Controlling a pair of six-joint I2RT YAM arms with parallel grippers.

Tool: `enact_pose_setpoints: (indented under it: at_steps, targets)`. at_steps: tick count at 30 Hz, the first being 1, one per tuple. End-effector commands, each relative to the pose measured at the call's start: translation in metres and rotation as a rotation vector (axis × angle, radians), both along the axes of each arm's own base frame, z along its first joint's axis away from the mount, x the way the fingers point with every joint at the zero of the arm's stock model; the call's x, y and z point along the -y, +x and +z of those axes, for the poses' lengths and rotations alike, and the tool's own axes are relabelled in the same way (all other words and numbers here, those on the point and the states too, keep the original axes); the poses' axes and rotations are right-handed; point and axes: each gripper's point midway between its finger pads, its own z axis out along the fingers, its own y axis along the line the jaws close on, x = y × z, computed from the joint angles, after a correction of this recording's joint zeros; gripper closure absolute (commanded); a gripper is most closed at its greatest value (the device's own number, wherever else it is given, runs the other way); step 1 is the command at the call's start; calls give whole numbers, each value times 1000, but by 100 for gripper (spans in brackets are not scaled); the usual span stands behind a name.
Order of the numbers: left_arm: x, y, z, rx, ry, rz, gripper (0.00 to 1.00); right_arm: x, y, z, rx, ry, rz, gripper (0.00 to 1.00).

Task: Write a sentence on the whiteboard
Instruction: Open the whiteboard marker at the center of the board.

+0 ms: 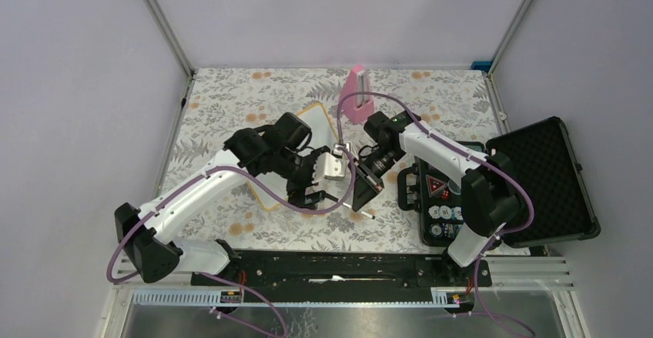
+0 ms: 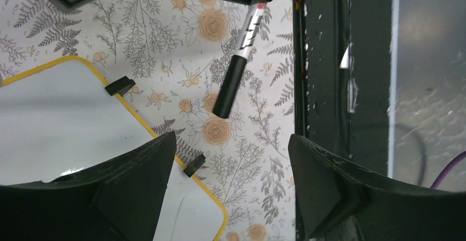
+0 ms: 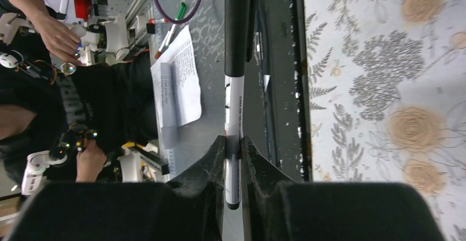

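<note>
One black-capped white marker (image 3: 236, 101) sits clamped in my right hand (image 3: 233, 146), presumably so my left hand (image 2: 231, 149), spread apart, can uncap it.

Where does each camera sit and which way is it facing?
Top external: above, behind the bases, looking down on the table; both arms show.
Left wrist: looks down through the open left pincer at the whiteboard corner.
Right wrist: looks along the marker clamped in the right pincer, toward the near edge.
Shared: both wrist views show the marker.
</note>
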Motion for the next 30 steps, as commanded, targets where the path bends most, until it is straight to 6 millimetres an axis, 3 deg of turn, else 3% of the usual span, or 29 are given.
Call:
enact_pose_setpoints:
  at_steps: [1,11,15,19,20,21,23,24,28,30]
  targets:
    - [3,6,1,163,58,-111,19,-6,-22,16,-68,22,1,100]
    - [23,-18,-21,185,122,-230,35,-12,-29,24,-108,42,7,100]
    - [27,-17,-24,183,123,-223,57,-13,-30,26,-120,48,7,100]
    - [25,-17,-28,161,129,-181,90,-15,-29,32,-108,70,11,99]
    - [23,-17,-29,143,121,-163,95,-15,-27,35,-93,80,9,90]
    - [22,-16,-27,118,100,-138,100,-16,-25,37,-82,87,9,72]
    - [20,-10,-16,37,30,-64,100,-17,-14,44,-55,95,-22,43]
    - [19,-6,-9,5,-9,-32,100,-17,-5,50,-47,106,-57,35]
    - [10,8,11,-85,-148,90,100,-14,38,69,80,177,-262,16]
    - [7,10,14,-86,-189,126,100,-12,45,76,153,199,-319,11]
